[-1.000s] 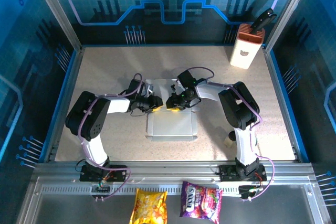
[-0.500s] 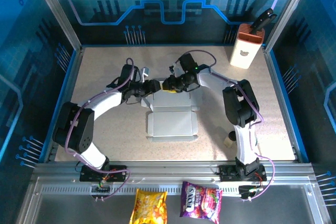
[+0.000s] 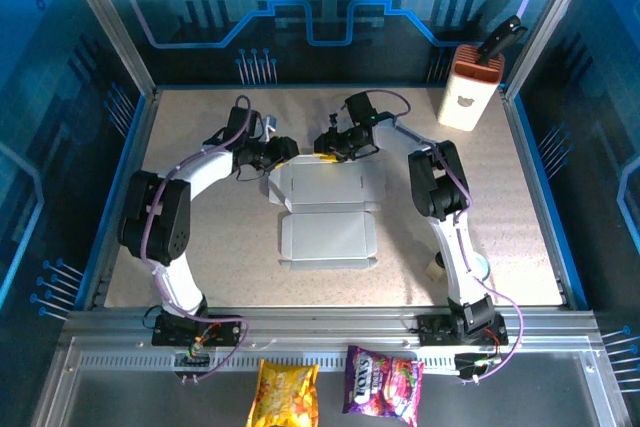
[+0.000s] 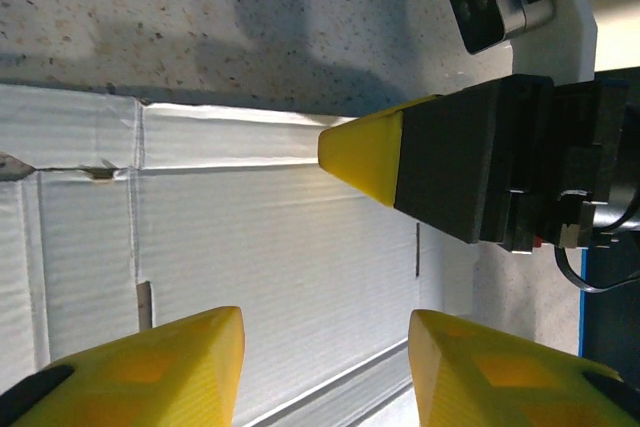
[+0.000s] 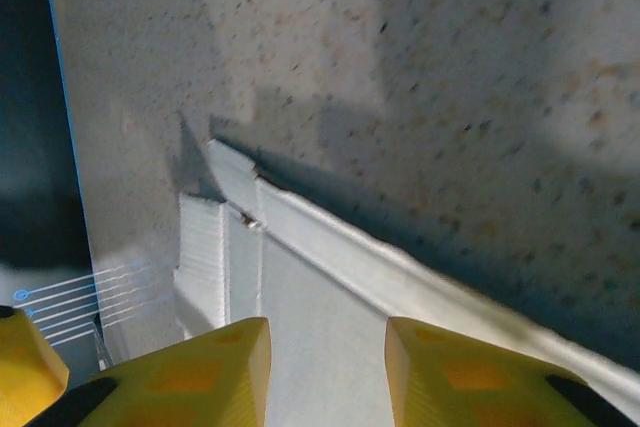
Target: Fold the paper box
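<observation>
The paper box (image 3: 328,237) lies at the table's middle, pale grey-white, its wide lid panel (image 3: 320,185) spread out on the far side with small flaps at its corners. Both grippers hover at that panel's far edge. My left gripper (image 3: 287,151) is open, and in the left wrist view its yellow fingers (image 4: 150,367) stand apart over the ribbed panel (image 4: 270,247), with nothing between them. Facing it, my right gripper (image 3: 322,145) is open too. In the right wrist view this gripper (image 5: 328,367) looks down on the panel's creased edge and corner flap (image 5: 215,247).
A tall white-and-orange container with a bear mark (image 3: 468,90) stands at the far right corner. Two snack bags (image 3: 284,392) (image 3: 383,379) lie on the rail in front of the arm bases. Metal frame posts border the speckled table (image 3: 200,237).
Both grippers have moved from above the box's middle towards the far side. The lid panel, earlier mostly covered by them, now lies spread out. The left jaws have widened.
</observation>
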